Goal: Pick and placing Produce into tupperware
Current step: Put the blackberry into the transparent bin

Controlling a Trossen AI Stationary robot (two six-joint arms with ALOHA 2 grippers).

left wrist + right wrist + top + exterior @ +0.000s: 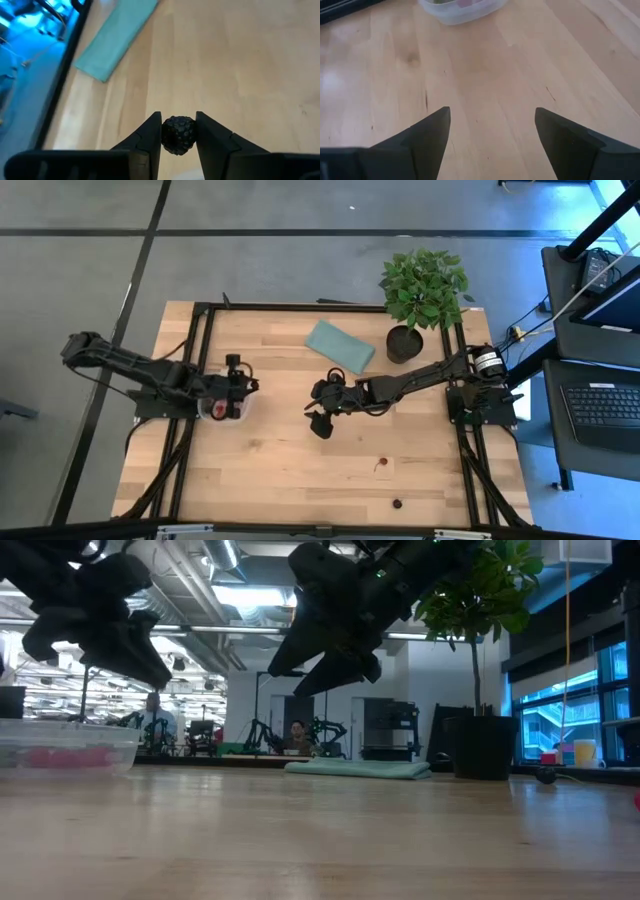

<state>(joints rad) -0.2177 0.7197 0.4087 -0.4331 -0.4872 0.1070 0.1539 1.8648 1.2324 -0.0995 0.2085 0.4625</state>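
Left gripper (178, 131): my working tool, pinched on one dark blackberry (178, 135), fingers flat against both its sides. In the high view I read it hanging just beyond the tupperware's right rim, so I judge this berry is still being carried there, not yet dropped.

Right gripper (492, 127): spread wide, holding nothing, raised over the middle of the table (300, 470), with the container lying well ahead of it.

Tupperware: near the table's left side, clear-walled, with several red pieces (65, 757) already inside; I cannot count them.

Produce still out: I find two only, a red berry (381, 464) and a dark berry (397, 504), both on bare wood toward the near right of the table, apart from each other and far from the container.

Progress, by my judgement: mostly done. One berry in hand, two left to fetch, the empty right arm being the nearer to both.

Bystanders: teal pad (340, 345) and potted plant (420, 290) at the far edge, untouched.
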